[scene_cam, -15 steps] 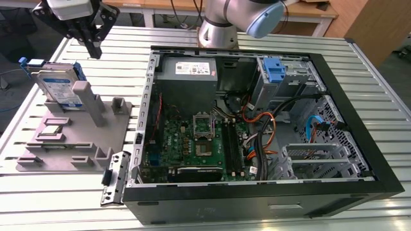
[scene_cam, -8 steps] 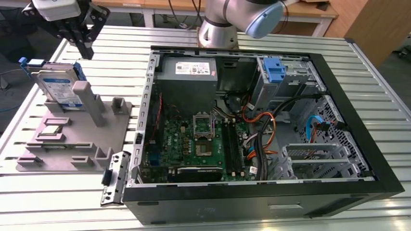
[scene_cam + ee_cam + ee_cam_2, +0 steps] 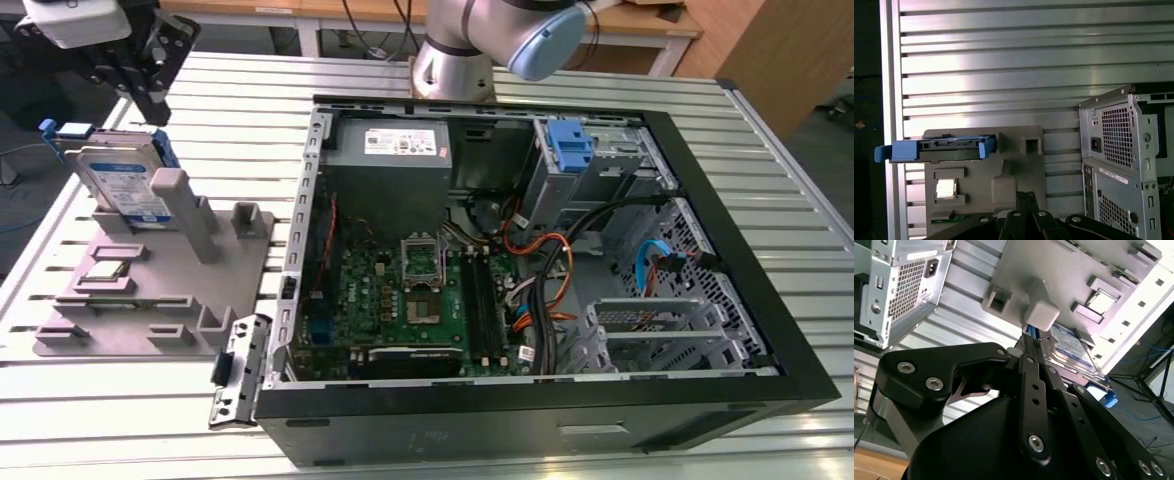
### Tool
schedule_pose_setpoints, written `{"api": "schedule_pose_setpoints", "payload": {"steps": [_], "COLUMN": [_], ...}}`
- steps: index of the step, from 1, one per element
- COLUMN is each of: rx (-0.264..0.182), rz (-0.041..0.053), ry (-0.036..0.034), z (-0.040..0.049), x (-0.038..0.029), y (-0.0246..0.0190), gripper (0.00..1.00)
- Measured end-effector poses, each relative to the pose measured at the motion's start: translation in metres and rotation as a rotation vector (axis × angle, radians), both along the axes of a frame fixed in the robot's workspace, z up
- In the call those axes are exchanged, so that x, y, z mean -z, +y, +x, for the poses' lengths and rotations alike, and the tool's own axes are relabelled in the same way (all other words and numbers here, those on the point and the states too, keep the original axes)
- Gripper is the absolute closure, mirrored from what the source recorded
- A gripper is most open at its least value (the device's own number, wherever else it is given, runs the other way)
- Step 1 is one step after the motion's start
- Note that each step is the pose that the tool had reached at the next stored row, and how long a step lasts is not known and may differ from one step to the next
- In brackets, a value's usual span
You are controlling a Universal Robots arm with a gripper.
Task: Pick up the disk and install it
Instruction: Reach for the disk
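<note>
The disk [image 3: 127, 180] stands on edge in a slot of the grey fixture [image 3: 174, 290] at the exterior view's left, silver with a blue-and-white label and blue side rails. My black gripper [image 3: 150, 108] hangs just above and behind its top edge, apart from it. In both wrist views the fingers lie tight together with nothing between them. The first wrist view has the disk [image 3: 936, 149] edge-on past the gripper [image 3: 1026, 196]. In the second wrist view the disk's labelled face [image 3: 1074, 347] lies beyond the gripper [image 3: 1029, 338].
The open computer case [image 3: 747, 200] lies at the exterior view's right, with a grey power supply [image 3: 400, 145], a blue bracket [image 3: 570, 145] in the drive bay and loose cables. A processor chip [image 3: 107, 270] rests on the fixture. A slatted metal table [image 3: 80, 420] carries everything.
</note>
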State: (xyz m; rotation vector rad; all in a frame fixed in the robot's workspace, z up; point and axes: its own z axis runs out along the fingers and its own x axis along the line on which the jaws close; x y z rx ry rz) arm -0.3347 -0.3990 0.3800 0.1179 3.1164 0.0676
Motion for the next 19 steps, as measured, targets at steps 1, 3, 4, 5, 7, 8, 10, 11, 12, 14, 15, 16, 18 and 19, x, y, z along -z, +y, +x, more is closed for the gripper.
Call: {"api": "schedule_pose_setpoints", "payload": {"steps": [1,3,4,5,7,8,10,11,12,14,15,16,18,19], "rx": [0.0,0.0,0.0,0.0,0.0,0.0,0.0,0.0,0.0,0.0,0.0,0.0,0.0,0.0], "rz": [-0.0001,-0.0001,-0.0001,-0.0001,-0.0001,-0.0002,-0.0001,-0.0001,-0.0001,-0.0001,-0.0001,-0.0001,-0.0001,-0.0002], "ry": [0.0002,0.0001,0.0002,0.0002,0.0002,0.0002,0.0001,0.0002,0.0001,0.0001,0.0001,0.0001,0.0001,0.0002], "z": [-0.0033,-0.0095,-0.0125,-0.0154,-0.0205,-0.0227,-0.0263,-0.028,-0.03,-0.0349,-0.0372,-0.0393,-0.0425,-0.0439], "x": [0.0005,0.0016,0.0022,0.0026,0.0036,0.004,0.0047,0.005,0.0054,0.006,0.0064,0.0068,0.0078,0.0083], "y": [0.0,0.0,0.0,0.0,0.0,0.0,0.0001,0.0003,0.0006,0.0023,0.0034,0.0048,0.0078,0.0094], "gripper": [0.9,0.9,0.9,0.9,0.9,0.9,0.9,0.9,0.9,0.9,0.9,0.9,0.9,0.9]}}
